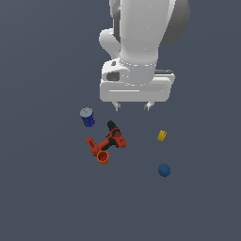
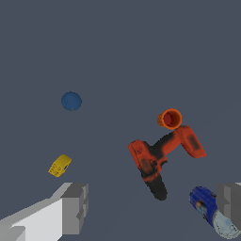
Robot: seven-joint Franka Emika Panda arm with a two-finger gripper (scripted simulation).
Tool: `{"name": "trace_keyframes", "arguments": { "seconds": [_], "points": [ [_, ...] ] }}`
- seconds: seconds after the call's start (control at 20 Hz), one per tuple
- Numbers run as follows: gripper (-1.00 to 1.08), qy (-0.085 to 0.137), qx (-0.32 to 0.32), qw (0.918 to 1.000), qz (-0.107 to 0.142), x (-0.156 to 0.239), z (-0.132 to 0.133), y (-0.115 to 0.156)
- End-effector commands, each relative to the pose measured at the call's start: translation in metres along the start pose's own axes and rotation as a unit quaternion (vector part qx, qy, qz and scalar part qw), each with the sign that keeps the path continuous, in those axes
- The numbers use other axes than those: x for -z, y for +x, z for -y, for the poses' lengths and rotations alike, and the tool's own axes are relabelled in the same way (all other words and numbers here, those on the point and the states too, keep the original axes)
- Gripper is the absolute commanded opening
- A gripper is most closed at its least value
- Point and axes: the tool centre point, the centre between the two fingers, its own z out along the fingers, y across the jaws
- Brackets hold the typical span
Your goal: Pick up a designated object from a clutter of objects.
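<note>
Yellow block [image 1: 161, 135] lies on the dark grey floor [image 1: 42, 188], free of the gripper [image 1: 132, 106] and just off toward the exterior view's right of its raised fingertips. Gripper jaws stand wide apart, holding nothing. Blue ball [image 1: 164, 170] rests near the block, apart from it. Red-and-black drill [image 1: 107, 141], with the orange cup [image 1: 102, 157] touching it, and the blue can [image 1: 87, 117] lie at the exterior view's left, well apart from the block

Simulated test scene — flat grey floor [image 1: 42, 197], no walls or furniture.
</note>
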Motion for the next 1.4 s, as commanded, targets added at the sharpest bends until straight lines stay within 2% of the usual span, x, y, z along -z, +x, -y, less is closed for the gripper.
{"name": "trace_keyframes", "arguments": {
  "seconds": [0.0,0.65,1.35],
  "points": [
    [1.00,-0.001,-0.010,0.9999,0.001,-0.009,0.007,0.000],
    [1.00,-0.006,-0.093,0.9956,0.006,-0.085,0.068,-0.006],
    [1.00,-0.005,-0.189,0.9819,0.014,-0.171,0.141,-0.038]
  ]
}}
